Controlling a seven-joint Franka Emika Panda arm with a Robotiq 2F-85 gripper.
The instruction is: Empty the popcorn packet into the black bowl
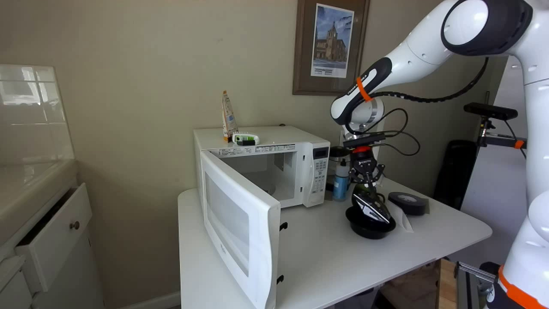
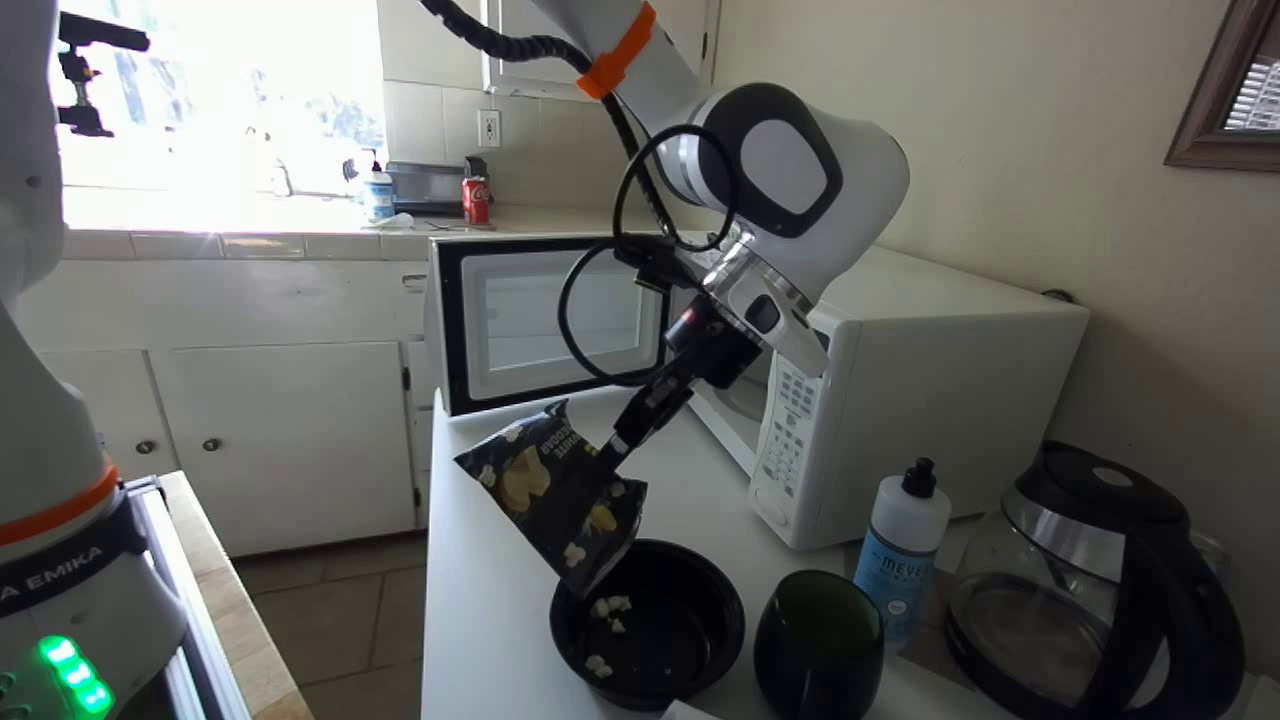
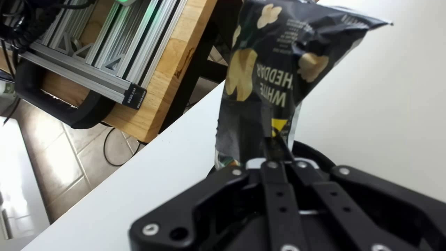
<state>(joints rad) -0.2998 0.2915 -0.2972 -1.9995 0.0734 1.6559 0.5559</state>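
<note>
The popcorn packet [image 2: 545,485] is a limp dark bag with yellowish patches and white lettering. My gripper [image 2: 612,455] is shut on it and holds it tilted, its lower end at the rim of the black bowl [image 2: 727,610]. A few popcorn pieces [image 2: 610,606] lie in the bowl. In an exterior view the shiny packet [image 1: 372,207] hangs over the bowl [image 1: 364,233], below the gripper [image 1: 369,184]. In the wrist view the fingertips [image 3: 275,139] pinch the packet [image 3: 271,76]; the bowl [image 3: 310,150] is mostly hidden behind packet and gripper.
The white microwave [image 1: 317,176] stands with its door [image 1: 240,231] swung open over the table. Close to the bowl are a dark green cup [image 2: 820,650], a blue-labelled bottle [image 2: 900,550] and a glass carafe [image 2: 1040,610]. A dark round item [image 1: 408,203] lies behind the bowl.
</note>
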